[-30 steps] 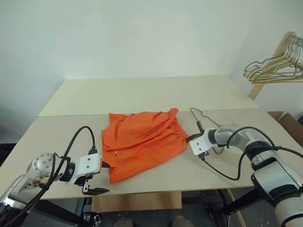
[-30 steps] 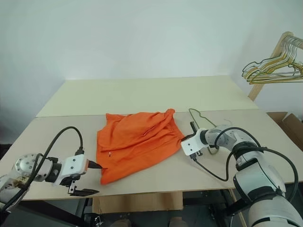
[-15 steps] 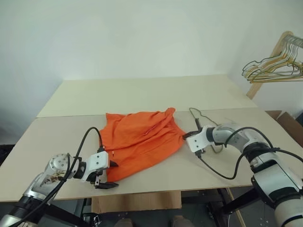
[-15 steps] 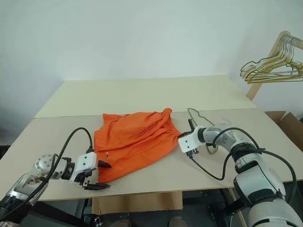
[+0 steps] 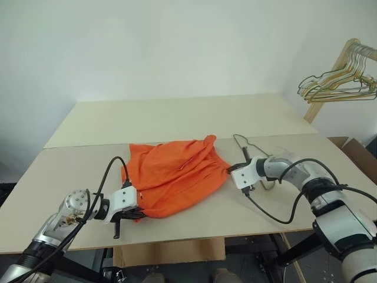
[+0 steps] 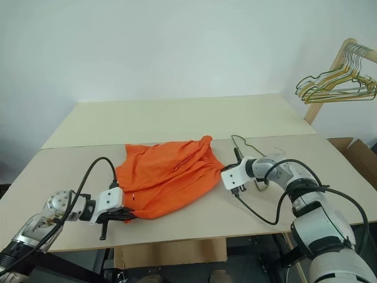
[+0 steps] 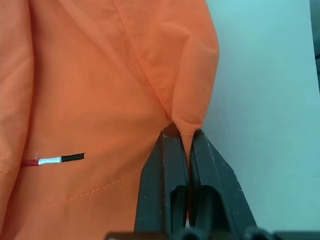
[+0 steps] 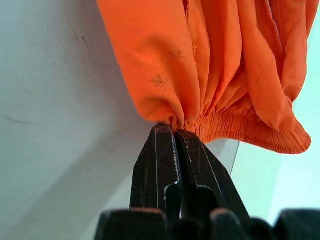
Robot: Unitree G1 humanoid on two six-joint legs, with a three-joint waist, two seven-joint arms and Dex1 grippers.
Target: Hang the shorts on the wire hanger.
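The shorts (image 5: 175, 175) lie crumpled on the tabletop (image 5: 177, 118), near its front edge, between the 2 arms. The left end effector (image 7: 182, 137) is clamped on a fold of fabric at the shorts' near left corner. The right end effector (image 8: 172, 131) is pinched on the gathered waistband at their right edge. The wire hanger (image 5: 250, 150) lies flat just beside the right end effector, partly behind it.

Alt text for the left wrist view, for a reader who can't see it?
The left gripper has its two black fingers shut on a pinched fold of the orange shorts. A small red, white and black tag shows on the fabric, and pale table lies beside the shorts' edge.
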